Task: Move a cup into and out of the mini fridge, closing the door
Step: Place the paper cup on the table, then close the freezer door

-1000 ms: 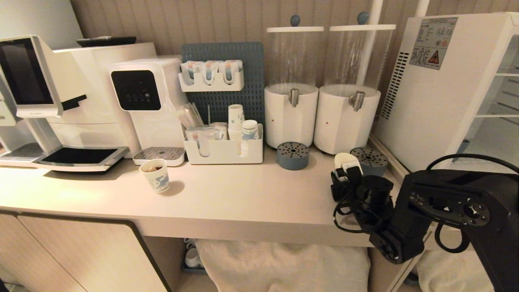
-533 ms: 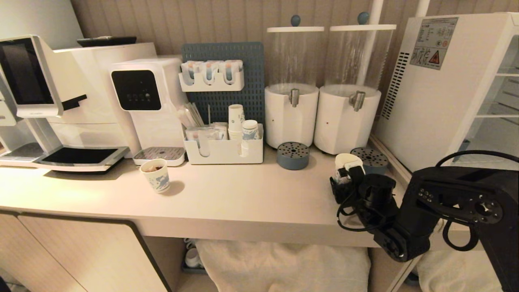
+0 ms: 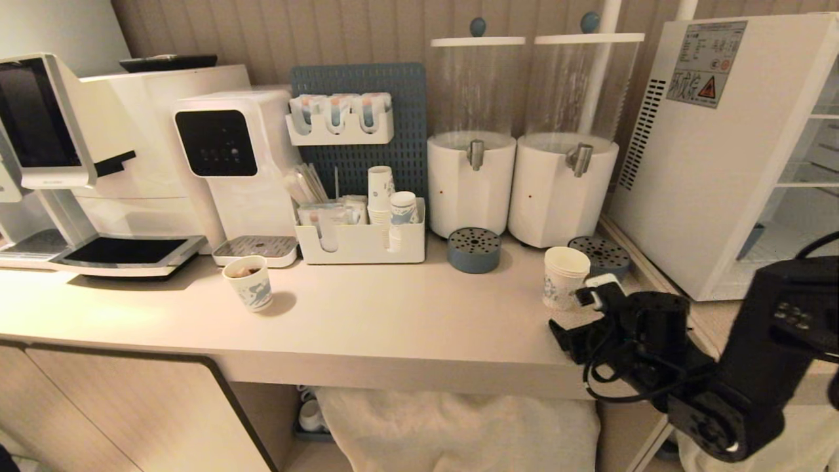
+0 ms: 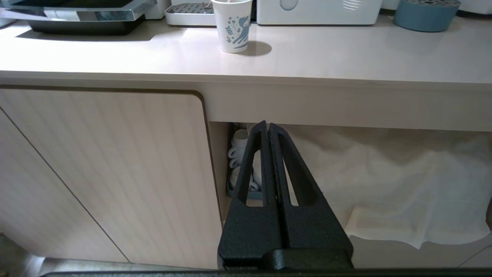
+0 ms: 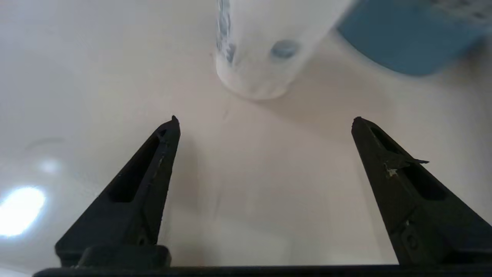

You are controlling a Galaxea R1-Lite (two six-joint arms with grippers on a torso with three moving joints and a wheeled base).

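Parked low at the left, below the counter's edge and out of the head view: left gripper [image 4: 269, 129], jaws pressed shut on nothing, facing the cabinet front [image 4: 107, 173]. Standing farther left on the counter [image 3: 367, 321], well apart from the work: a like paper cup with a brown inside [image 3: 249, 283], not the 1 to move. Sitting upright toward the counter's right end, just in front of the right-hand perforated drip tray [image 3: 600, 255] and between the blue drip tray [image 3: 473, 249] and the mini fridge [image 3: 714, 151]: the cup [image 3: 564, 276], white paper with a blue print, rolled rim, apparently empty. Hovering just beside it, on the near right: right gripper [image 5: 263, 121], jaws spread wide and holding nothing, the cup's base showing just beyond the 2 fingertips [image 5: 173, 123] in the right wrist view. Judging handling: very light, thin-walled, easily crushed or tipped, smooth enough to slip under a weak hold. Judging grip: taking it across the side wall around mid-height, below the stiffening rim, squeezing only gently. Showing at the far right: fridge interior with white wire shelves [image 3: 809, 183], so the door seems open, though the door itself is out of view.
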